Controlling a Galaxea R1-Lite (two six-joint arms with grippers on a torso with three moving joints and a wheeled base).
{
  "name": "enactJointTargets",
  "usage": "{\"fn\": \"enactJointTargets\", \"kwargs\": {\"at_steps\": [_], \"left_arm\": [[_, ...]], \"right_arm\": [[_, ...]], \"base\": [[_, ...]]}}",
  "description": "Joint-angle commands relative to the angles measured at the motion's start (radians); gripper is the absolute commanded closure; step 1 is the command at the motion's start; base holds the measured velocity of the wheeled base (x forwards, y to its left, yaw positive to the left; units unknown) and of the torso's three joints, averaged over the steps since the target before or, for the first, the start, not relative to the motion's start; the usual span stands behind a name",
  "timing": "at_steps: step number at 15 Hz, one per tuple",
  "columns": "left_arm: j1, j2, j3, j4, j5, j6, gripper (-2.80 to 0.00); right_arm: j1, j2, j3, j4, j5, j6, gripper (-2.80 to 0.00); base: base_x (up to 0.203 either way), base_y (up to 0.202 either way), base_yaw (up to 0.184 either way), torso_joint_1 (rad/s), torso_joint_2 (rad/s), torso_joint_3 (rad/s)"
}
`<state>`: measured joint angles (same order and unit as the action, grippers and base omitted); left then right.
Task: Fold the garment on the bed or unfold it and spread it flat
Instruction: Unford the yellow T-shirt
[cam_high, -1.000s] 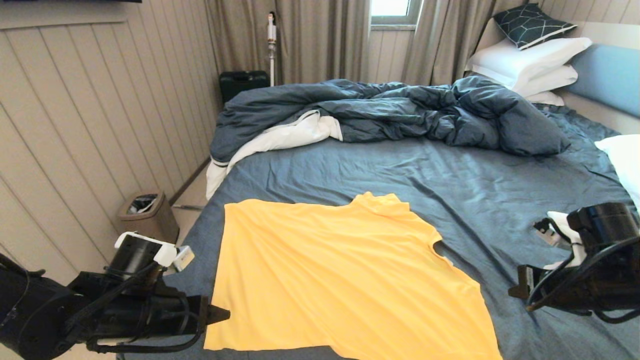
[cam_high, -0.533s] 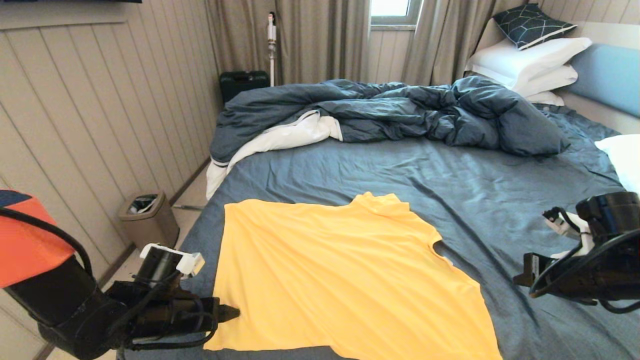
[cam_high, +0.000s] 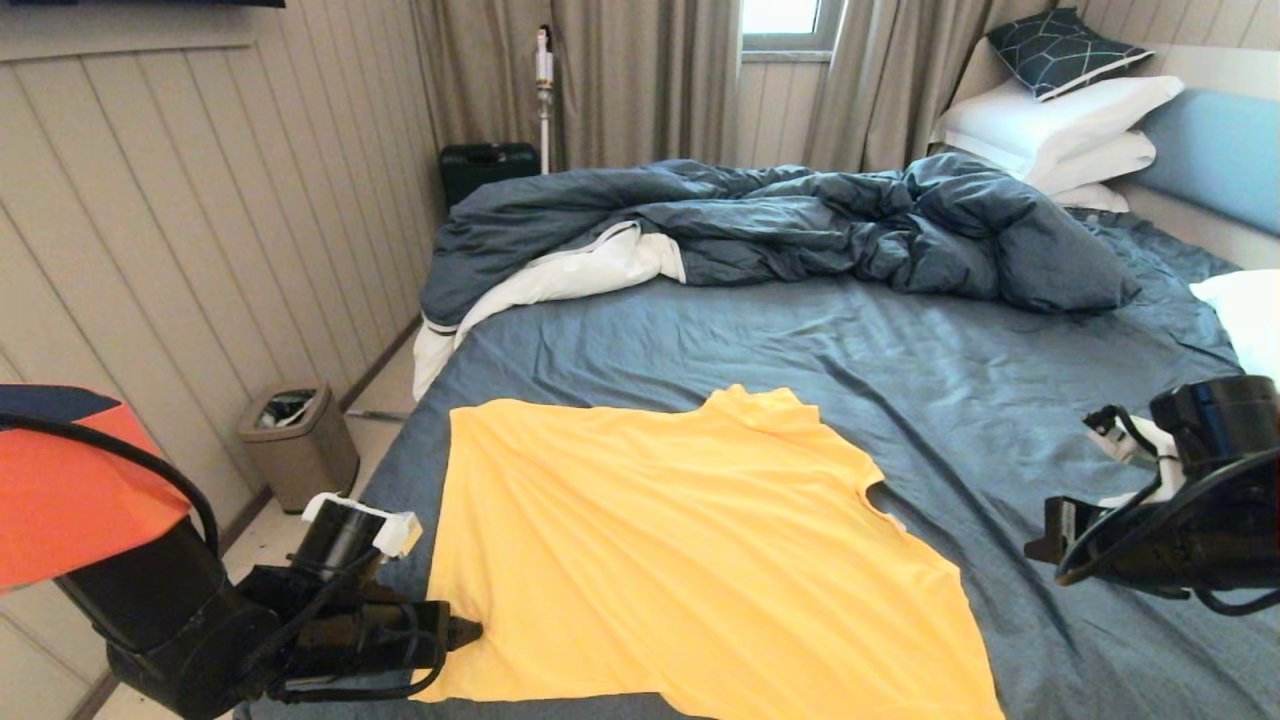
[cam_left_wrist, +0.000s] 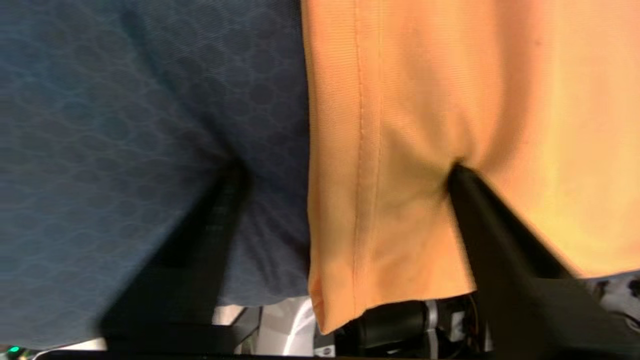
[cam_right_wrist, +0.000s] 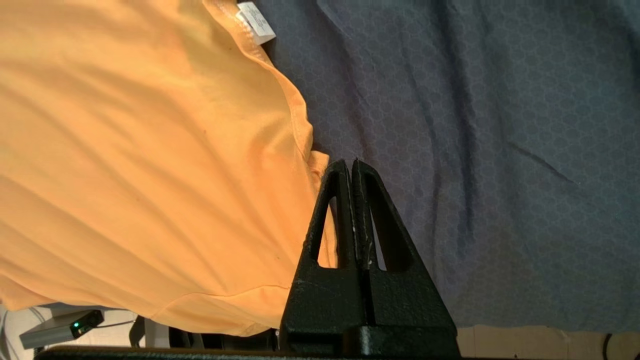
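T-shirt (cam_high: 690, 560): yellow, spread flat on the bed (cam_high: 900, 370), lower centre of the head view; white tag (cam_right_wrist: 256, 22) at the collar.
Left gripper (cam_left_wrist: 345, 170): lower left, fingers wide apart, straddling the shirt's hemmed edge; 1 finger (cam_left_wrist: 480, 210) presses the yellow cloth, the other the sheet.
Right gripper (cam_right_wrist: 350, 167): lower right, fingers pressed together, holding nothing, above the sheet beside the shirt.
Duvet (cam_high: 780, 220): rumpled, upper centre.
Pillows (cam_high: 1060, 120): upper right.
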<state>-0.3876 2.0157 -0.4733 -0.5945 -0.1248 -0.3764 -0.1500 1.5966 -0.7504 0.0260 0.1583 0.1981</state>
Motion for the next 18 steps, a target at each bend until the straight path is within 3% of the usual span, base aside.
{"fn": "enactJointTargets", "kwargs": {"at_steps": [1, 14, 18], "left_arm": [[-0.035, -0.002, -0.010, -0.008, 0.011, -0.010, 0.00], [-0.065, -0.118, 0.085, 0.004, 0.065, -0.028, 0.00], [-0.069, -0.216, 0.066, 0.119, 0.065, -0.029, 0.00]], "right_arm": [[0.000, 0.007, -0.003, 0.000, 0.001, 0.001, 0.00], [0.009, 0.016, 0.058, 0.000, 0.011, 0.001, 0.00], [0.045, 0.016, 0.147, -0.019, 0.013, -0.002, 0.00]], "base": [[0.000, 0.000, 0.000, 0.000, 0.00, 0.000], [0.000, 0.000, 0.000, 0.000, 0.00, 0.000], [0.000, 0.000, 0.000, 0.000, 0.00, 0.000]]}}
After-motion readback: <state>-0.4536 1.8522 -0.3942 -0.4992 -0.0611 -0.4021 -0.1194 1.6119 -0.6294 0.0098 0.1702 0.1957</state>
